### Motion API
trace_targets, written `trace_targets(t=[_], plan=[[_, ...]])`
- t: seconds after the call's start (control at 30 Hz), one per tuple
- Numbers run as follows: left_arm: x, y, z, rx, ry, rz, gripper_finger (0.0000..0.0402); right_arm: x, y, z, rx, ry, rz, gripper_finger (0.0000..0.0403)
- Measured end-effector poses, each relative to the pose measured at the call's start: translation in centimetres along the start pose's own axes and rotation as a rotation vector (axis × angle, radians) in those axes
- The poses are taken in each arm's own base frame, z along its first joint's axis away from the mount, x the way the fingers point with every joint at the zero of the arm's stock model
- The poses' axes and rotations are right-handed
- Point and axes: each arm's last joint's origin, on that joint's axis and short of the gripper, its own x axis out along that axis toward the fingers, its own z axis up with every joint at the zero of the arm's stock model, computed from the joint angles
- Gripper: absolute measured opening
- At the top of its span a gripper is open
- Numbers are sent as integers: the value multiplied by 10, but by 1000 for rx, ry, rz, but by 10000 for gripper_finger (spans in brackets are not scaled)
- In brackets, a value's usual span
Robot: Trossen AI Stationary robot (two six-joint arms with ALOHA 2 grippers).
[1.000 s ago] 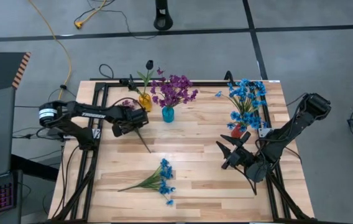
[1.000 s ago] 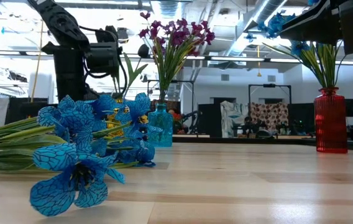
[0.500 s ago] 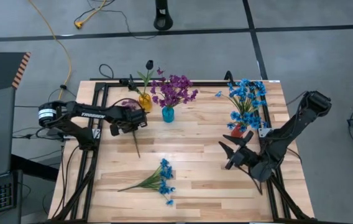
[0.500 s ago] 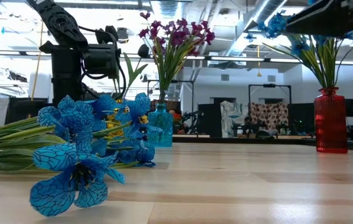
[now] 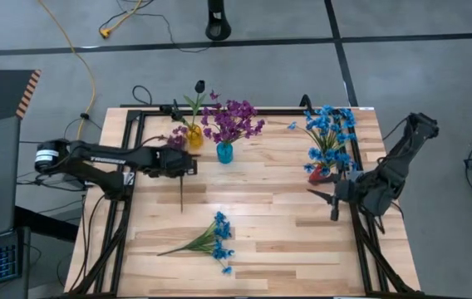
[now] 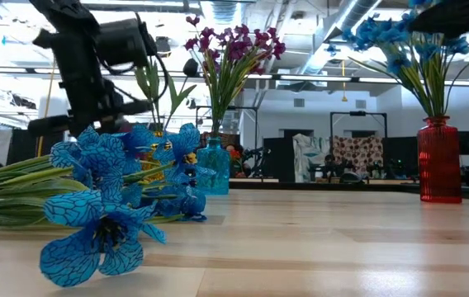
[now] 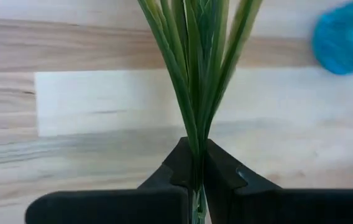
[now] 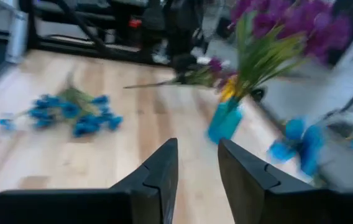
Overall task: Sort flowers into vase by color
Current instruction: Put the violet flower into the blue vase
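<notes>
High view: left gripper (image 5: 188,164) near the yellow vase, jaws clenched on a sprig (image 5: 181,189). Blue flowers (image 5: 211,241) lie near the front edge. Right gripper (image 5: 323,199) at the right edge.
Left wrist view: jaws clamp green stems (image 7: 195,81).
Right wrist view: jaws apart, empty.

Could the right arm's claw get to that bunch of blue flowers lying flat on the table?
Probably yes. The right claw hangs empty, and only bare wooden table lies between it and the blue flowers. The left claw is away, clamped on a green stem.
</notes>
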Motion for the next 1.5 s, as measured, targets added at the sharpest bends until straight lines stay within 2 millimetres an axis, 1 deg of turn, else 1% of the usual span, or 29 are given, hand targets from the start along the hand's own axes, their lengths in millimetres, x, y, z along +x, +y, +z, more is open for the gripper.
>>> trace_targets(t=[0.17, 0.37, 0.5, 0.6, 0.73, 0.87, 1.07, 1.2, 1.33, 1.4, 1.5], plan=[[-18, -5, -28, 69, -29, -93, 3, -1, -1, -1, 12, 7, 8, 139], [-33, -8, -62, 133, 10, -201, 3, -1, -2, -1, 12, 8, 5, 139], [-42, -12, -78, 189, -2, -297, 3, -1, -2, -1, 14, 7, 6, 139], [-47, -16, -86, 259, -26, -373, 3, -1, -1, -1, 16, 5, 6, 139], [-54, -26, -91, 368, -83, -489, 3, -1, -1, 0, 23, 1, 7, 139], [-62, -37, -90, 456, -165, -604, 3, -1, -1, 0, 28, -2, 8, 139], [-71, -48, -89, 575, -300, -707, 7, -1, -1, 0, 27, -2, 8, 139], [-76, -53, -86, 670, -435, -721, 7, -1, -1, 0, 26, -2, 7, 139], [-84, -58, -83, 748, -644, -678, 6, -1, -1, 0, 26, -2, 7, 139], [-87, -62, -81, 812, -735, -656, 4, -1, -1, 0, 26, -2, 7, 139], [-92, -67, -80, 924, -822, -669, 3, -1, -1, 0, 26, -2, 7, 139]])
